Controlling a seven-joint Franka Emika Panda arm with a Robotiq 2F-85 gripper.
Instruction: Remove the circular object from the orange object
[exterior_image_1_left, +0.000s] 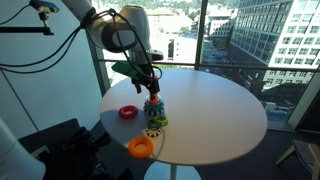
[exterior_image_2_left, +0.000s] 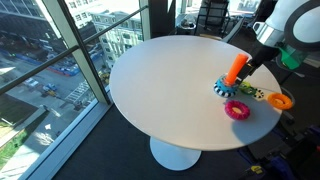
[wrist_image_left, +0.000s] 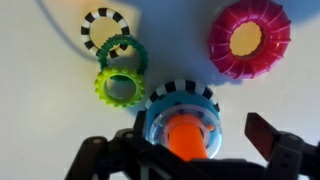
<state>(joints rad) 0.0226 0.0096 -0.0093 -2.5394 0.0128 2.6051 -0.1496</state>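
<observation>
Where it all rests: a round white desk (exterior_image_1_left: 225, 110) (exterior_image_2_left: 160, 90) beside tall windows. Every item sits in one cluster close to the edge on the arm's side, well apart from the window-side edge.
Arm: the white robot arm (exterior_image_1_left: 118, 30) (exterior_image_2_left: 292, 20) reaches in over that near edge and bends down onto the cluster.
Tool: the tool (exterior_image_1_left: 150, 84) (exterior_image_2_left: 252, 58) (wrist_image_left: 185, 150) is spread wide. In the wrist view its dark fingers (wrist_image_left: 272, 138) stand on either side of the peg with clear gaps, and they grip nothing.
Orange object: the orange object (exterior_image_1_left: 153, 100) (exterior_image_2_left: 236, 68) (wrist_image_left: 185, 135) stands upright on a small blue base, between the fingers. It is the item of the cluster farthest in from the edge.
Red ring: the magenta-red ring (exterior_image_1_left: 122, 113) (exterior_image_2_left: 230, 110) (wrist_image_left: 225, 45) lies flat near the peg, toward the edge.
Orange ring: the flat orange ring (exterior_image_1_left: 133, 150) (exterior_image_2_left: 273, 101) lies closest to the edge.
Circular object: the circular object (exterior_image_2_left: 222, 89) (wrist_image_left: 160, 118), teal with a bumpy rim, is threaded on the peg and lies at its foot. A black-and-white striped rim shows around it in the wrist view; whether that is ring or base cannot be told.
Lime ring: the lime ring (wrist_image_left: 100, 88) lies just beside the peg's foot.
Dark green ring: the dark green ring (wrist_image_left: 143, 52) touches the lime ring and overlaps the striped disc.
Striped disc: the black-and-white disc (wrist_image_left: 88, 28) lies flat just beyond the green ring.
</observation>
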